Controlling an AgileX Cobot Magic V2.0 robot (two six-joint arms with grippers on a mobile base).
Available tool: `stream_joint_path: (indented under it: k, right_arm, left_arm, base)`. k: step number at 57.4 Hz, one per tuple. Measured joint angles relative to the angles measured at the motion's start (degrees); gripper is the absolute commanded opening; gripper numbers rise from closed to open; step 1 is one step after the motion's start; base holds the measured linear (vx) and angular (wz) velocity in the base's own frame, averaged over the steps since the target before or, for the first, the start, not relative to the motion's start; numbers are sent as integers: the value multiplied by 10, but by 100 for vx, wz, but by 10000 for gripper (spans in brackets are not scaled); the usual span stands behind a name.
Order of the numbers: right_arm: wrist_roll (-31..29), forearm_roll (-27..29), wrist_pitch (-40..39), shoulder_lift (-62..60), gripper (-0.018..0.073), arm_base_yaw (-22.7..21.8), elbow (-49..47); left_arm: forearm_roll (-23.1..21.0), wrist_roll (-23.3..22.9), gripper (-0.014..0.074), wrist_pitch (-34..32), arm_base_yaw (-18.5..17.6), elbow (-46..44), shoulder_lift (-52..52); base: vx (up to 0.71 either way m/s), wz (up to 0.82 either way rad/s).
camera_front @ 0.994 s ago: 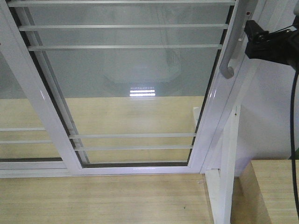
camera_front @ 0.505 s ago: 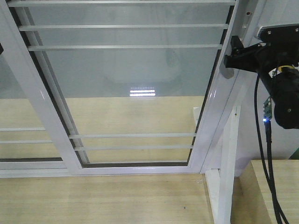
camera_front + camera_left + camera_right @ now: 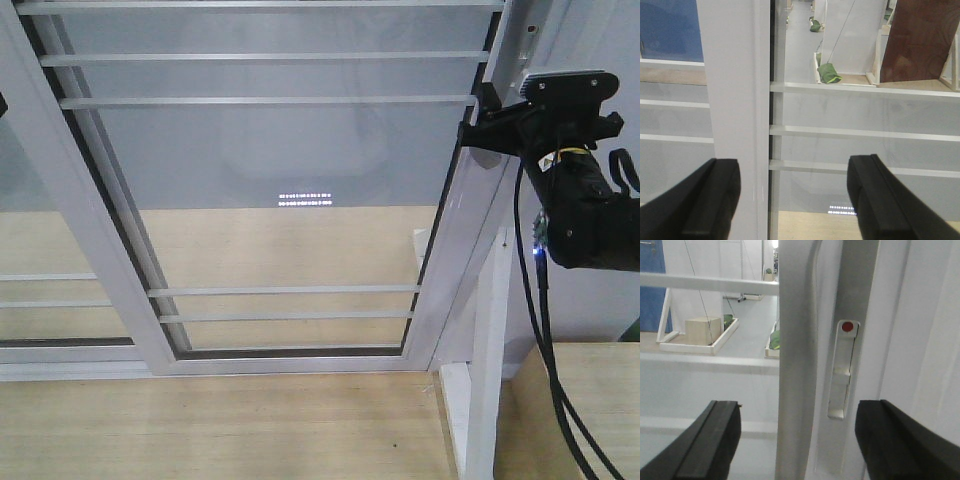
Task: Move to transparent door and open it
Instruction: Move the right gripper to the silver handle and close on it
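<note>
The transparent door (image 3: 280, 160), clear glass with thin white bars in a white frame, fills the front view. On its right stile my right gripper (image 3: 477, 126) covers the curved grey handle, whose lower tip (image 3: 487, 158) still shows. In the right wrist view the handle (image 3: 796, 350) runs upright between the two black fingers of my right gripper (image 3: 797, 440), which is open and apart from it on both sides. A white latch with a red dot (image 3: 844, 371) sits just right of the handle. My left gripper (image 3: 792, 200) is open, facing the door's white left stile (image 3: 735, 100).
A slanted white post (image 3: 488, 340) stands just right of the door. A second barred glass panel (image 3: 40, 285) lies at the left. Black cables (image 3: 545, 380) hang from the right arm. Pale wood floor (image 3: 220, 430) is below, and a wooden box edge (image 3: 590, 400) at lower right.
The right arm has swung in from the right edge and leftward, bringing its gripper onto the handle stile. The door has not moved.
</note>
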Motion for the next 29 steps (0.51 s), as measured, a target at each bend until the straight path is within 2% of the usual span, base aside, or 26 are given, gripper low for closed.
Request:
stream_joint_path:
  k: [29]
  right_arm:
    - [-6, -8, 67, 54, 531, -13, -118]
  left_arm:
    - [0, 0, 570, 4, 0, 0, 0]
  base:
    - [0, 0]
